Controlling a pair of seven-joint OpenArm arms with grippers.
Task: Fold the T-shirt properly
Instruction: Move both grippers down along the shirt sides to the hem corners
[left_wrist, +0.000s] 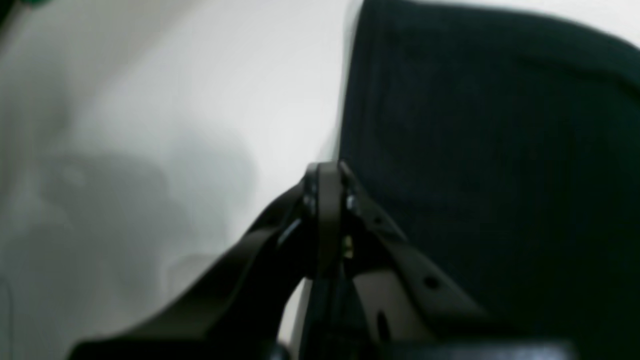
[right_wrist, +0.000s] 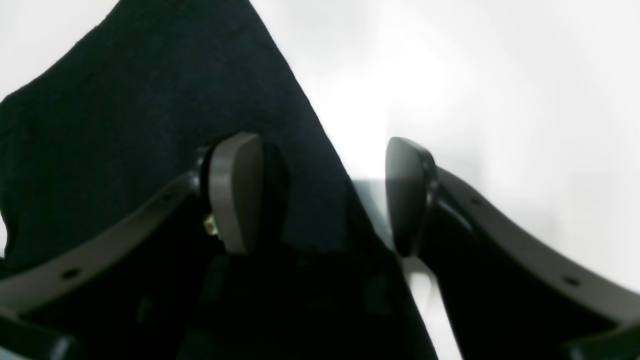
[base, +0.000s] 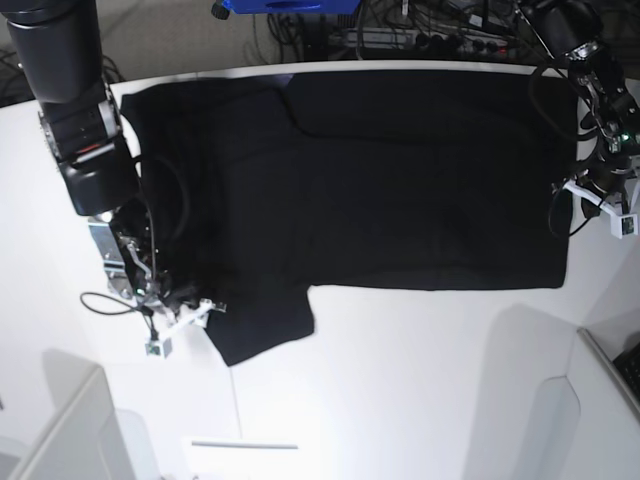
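The black T-shirt (base: 400, 190) lies spread flat across the white table, one short sleeve (base: 262, 320) sticking out at the lower left. My right gripper (base: 185, 305) sits at that sleeve. In the right wrist view it (right_wrist: 322, 195) is open and straddles the cloth's edge (right_wrist: 310, 120), one finger (right_wrist: 235, 192) over the black cloth and the other (right_wrist: 407, 195) over bare table. My left gripper (left_wrist: 327, 170) is shut, its tips right beside the shirt's edge (left_wrist: 450, 150); no cloth shows between them. In the base view it (base: 588, 192) hangs at the shirt's right end.
The white table (base: 400, 380) runs toward the front. Raised white panels stand at the lower left (base: 60, 430) and lower right (base: 600, 400). A thin pale strip (base: 245, 445) lies near the front. Cables and a blue object (base: 280, 5) sit behind the table.
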